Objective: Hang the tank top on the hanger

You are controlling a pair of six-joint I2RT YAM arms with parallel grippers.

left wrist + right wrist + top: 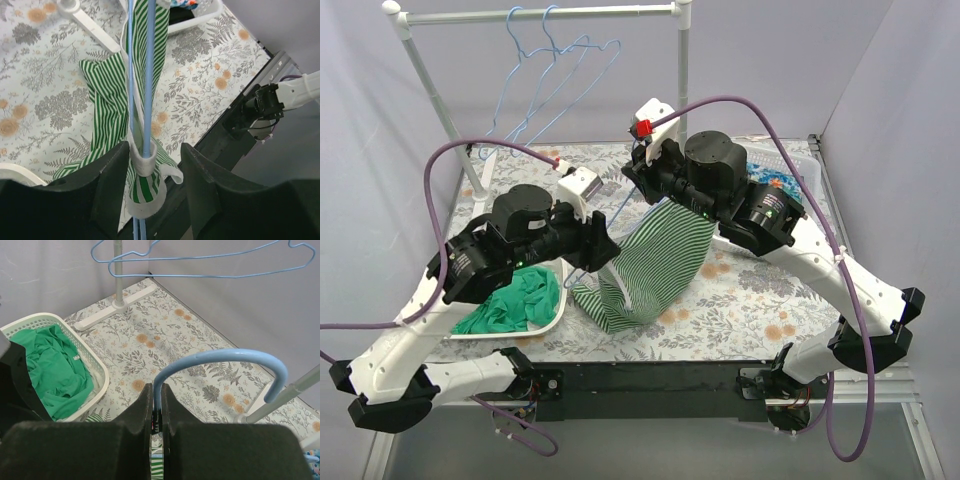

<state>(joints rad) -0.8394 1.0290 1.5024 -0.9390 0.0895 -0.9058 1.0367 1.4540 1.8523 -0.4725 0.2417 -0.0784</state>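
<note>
We've got the right arm raised mid-table, right gripper (pixel 156 407) clamped on the hanger (pixel 225 356) by its hook, the tank top (pixel 665 255) dangling from it down to the table (pixel 750 300), and the left gripper (pixel 154 152) spread wide around wires and strap, seemingly not touching.

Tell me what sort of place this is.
Probably a lab bench staged as a laundry corner: a clothes rail with wire hangers, a basket of green cloth, a floral tablecloth.
</note>
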